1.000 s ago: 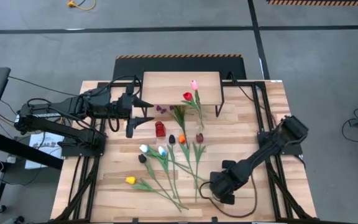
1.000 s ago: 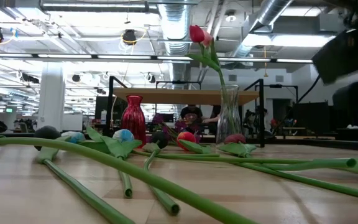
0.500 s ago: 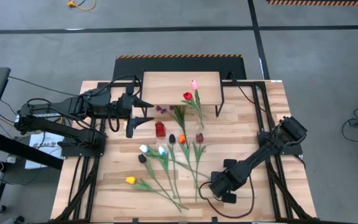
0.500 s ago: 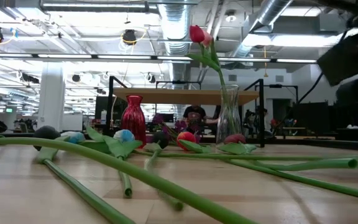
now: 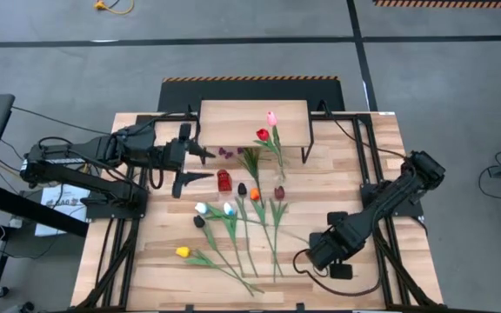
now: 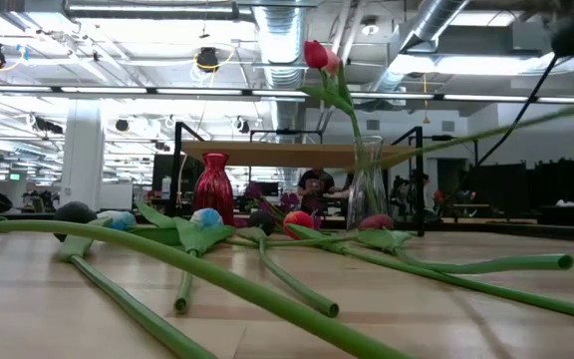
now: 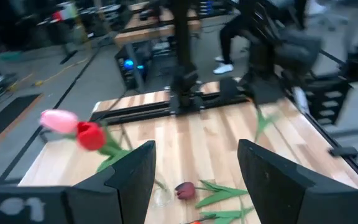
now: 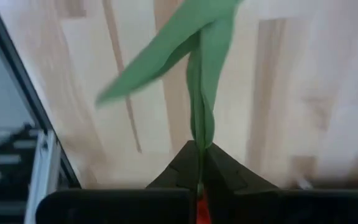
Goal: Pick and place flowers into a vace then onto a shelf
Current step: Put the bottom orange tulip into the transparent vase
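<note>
Several long-stemmed tulips [image 5: 233, 228] lie on the table between the arms. My right gripper [image 5: 318, 246] hangs at the near right, shut on one green stem [image 6: 486, 135], which slants up from among the others. Its head is red. A pink [image 5: 271, 117] and a red tulip [image 5: 262, 135] stand in a clear glass vase [image 6: 367, 189], which stands on the table in front of the shelf [image 5: 253, 122]. My left gripper [image 5: 191, 165] hovers open at the far left beside a small red vase [image 5: 223, 180]. My right gripper pinches the green stem [image 8: 199, 140] between its two fingertips, near the stem's head end. The fingers come from above, pointing steeply down. That end is lifted clear of the table. The stem, with a long leaf [image 8: 160, 62], slopes down toward the other flowers.
A purple sprig [image 5: 225, 152] lies near the shelf's left leg. A maroon tulip [image 7: 185, 190] lies near the glass vase. Loose stems [image 6: 267, 294] cross the near middle of the table. Bare boards show at the table's near right [image 5: 381, 278].
My right gripper has risen and gone a little toward the table's right edge, lifting the stem's head end off the table while the far part points toward the other flowers. Neighbouring stems have shifted on the table. My left gripper has rolled slightly at the wrist.
</note>
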Available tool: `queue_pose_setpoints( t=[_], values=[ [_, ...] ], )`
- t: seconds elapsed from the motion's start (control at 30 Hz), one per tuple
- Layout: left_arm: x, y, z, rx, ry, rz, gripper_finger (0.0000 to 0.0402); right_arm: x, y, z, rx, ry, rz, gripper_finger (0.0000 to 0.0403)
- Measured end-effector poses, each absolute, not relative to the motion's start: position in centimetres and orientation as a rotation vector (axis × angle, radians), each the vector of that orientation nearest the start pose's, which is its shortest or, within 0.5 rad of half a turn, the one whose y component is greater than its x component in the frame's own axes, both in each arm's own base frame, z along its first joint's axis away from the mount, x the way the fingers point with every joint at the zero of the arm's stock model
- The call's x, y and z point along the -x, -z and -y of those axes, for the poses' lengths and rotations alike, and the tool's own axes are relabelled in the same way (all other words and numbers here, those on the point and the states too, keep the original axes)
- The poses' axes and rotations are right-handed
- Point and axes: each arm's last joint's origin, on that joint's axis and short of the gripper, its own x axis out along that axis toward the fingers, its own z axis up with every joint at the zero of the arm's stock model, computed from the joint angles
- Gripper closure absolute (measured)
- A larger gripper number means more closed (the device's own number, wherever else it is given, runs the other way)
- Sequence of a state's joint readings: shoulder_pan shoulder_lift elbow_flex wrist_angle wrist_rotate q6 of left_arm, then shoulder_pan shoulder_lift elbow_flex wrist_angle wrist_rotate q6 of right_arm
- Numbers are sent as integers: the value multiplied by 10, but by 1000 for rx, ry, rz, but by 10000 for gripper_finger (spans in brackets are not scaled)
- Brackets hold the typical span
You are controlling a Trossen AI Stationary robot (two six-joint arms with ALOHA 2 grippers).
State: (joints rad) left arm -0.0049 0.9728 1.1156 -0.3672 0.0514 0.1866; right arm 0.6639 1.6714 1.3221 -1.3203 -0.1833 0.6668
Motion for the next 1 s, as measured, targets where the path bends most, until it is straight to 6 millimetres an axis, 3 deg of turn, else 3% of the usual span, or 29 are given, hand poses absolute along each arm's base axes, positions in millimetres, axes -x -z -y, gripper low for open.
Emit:
queue_pose_setpoints(
  t=[0.23,0.47,0.77,1.0],
  values=[
    [-209,-391,10,-203,156,-221,183,-234,-285,-171,50,-118,-1802,402],
    [-232,-393,13,-99,175,-277,183,-258,-317,-159,64,-204,-1659,402],
    [-283,-405,21,-59,234,-490,183,-277,-331,-130,95,-147,-1566,403],
    [-321,-400,32,-67,315,-721,183,-279,-331,-125,158,-137,-1547,403]
  ],
)
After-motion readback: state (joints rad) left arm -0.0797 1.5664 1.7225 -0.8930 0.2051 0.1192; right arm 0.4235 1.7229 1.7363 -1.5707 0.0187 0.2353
